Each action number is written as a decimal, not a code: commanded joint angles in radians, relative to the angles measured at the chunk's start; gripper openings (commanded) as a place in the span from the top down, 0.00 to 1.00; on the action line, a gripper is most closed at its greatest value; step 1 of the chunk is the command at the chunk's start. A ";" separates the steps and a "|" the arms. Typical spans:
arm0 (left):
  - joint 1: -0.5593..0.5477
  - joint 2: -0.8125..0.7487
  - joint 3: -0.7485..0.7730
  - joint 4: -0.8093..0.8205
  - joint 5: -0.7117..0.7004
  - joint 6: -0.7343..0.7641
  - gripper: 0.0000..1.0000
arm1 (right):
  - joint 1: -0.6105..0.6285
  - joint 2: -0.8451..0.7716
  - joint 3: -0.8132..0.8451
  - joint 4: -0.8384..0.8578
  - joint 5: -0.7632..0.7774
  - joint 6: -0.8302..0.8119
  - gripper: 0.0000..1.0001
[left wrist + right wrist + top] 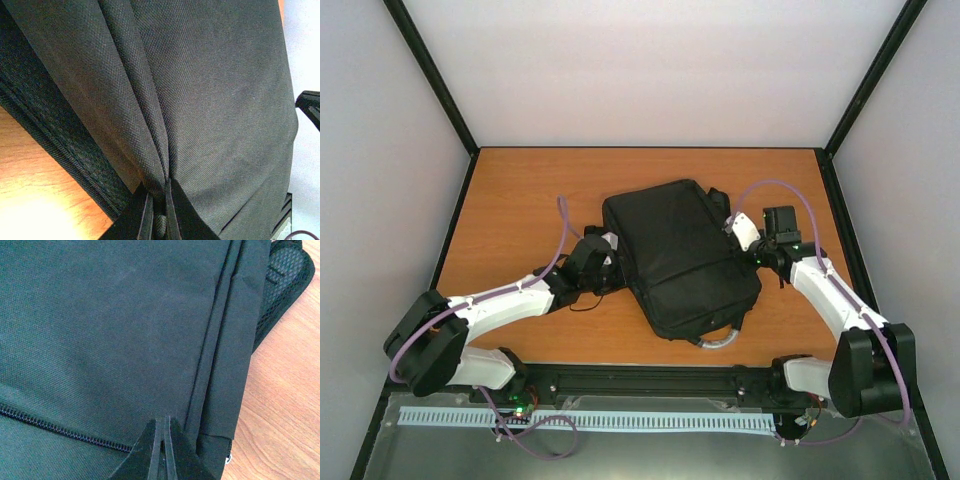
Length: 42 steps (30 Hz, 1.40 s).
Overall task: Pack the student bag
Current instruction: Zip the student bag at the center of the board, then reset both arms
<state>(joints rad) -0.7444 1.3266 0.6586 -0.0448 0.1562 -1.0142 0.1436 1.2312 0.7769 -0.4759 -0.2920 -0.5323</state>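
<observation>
The student bag (678, 252), a large black fabric backpack, lies flat in the middle of the wooden table, its grey loop handle (720, 338) toward the near edge. My left gripper (612, 264) is at the bag's left edge. In the left wrist view the left gripper (158, 187) is shut on a raised fold of the bag's black fabric (210, 100). My right gripper (740, 244) rests at the bag's right edge. In the right wrist view the right gripper (162, 418) is shut on the pull of a zip on the bag's face (110, 325).
Bare orange-brown table (520, 200) surrounds the bag. A black mesh strap (286, 275) sticks out at the bag's far right corner. White enclosure walls with black posts (430, 75) ring the table. A black rail (640, 380) runs along the near edge between the arm bases.
</observation>
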 commanded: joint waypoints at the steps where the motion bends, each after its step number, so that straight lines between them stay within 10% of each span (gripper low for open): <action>1: 0.000 0.014 -0.001 -0.037 -0.056 0.038 0.99 | -0.049 0.028 -0.014 0.047 0.037 -0.020 0.97; 9: 0.006 0.038 0.044 -0.084 -0.076 0.085 0.99 | -0.088 0.060 0.009 0.030 -0.013 -0.019 0.94; 16: 0.057 0.113 0.174 -0.180 -0.090 0.194 0.96 | -0.091 0.009 0.072 -0.017 -0.063 0.032 0.64; 22: 0.131 0.125 0.246 -0.282 -0.103 0.260 0.46 | -0.093 -0.040 0.095 -0.068 -0.077 0.055 0.62; 29: 0.146 0.068 0.356 -0.430 -0.165 0.353 0.19 | -0.112 -0.114 0.156 -0.115 -0.100 0.090 0.53; 32: 0.149 0.034 0.430 -0.541 -0.201 0.408 0.02 | -0.119 -0.165 0.221 -0.144 -0.138 0.130 0.33; 34: 0.153 0.009 0.476 -0.592 -0.238 0.449 0.00 | -0.119 -0.181 0.267 -0.143 -0.120 0.166 0.03; 42: 0.160 -0.126 0.620 -0.724 -0.446 0.588 0.00 | -0.125 -0.236 0.402 -0.177 -0.185 0.285 0.00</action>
<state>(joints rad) -0.5911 1.2854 1.2106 -0.6670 -0.1505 -0.5259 0.0284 1.0557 1.1461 -0.6304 -0.4267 -0.3450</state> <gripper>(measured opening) 0.998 0.999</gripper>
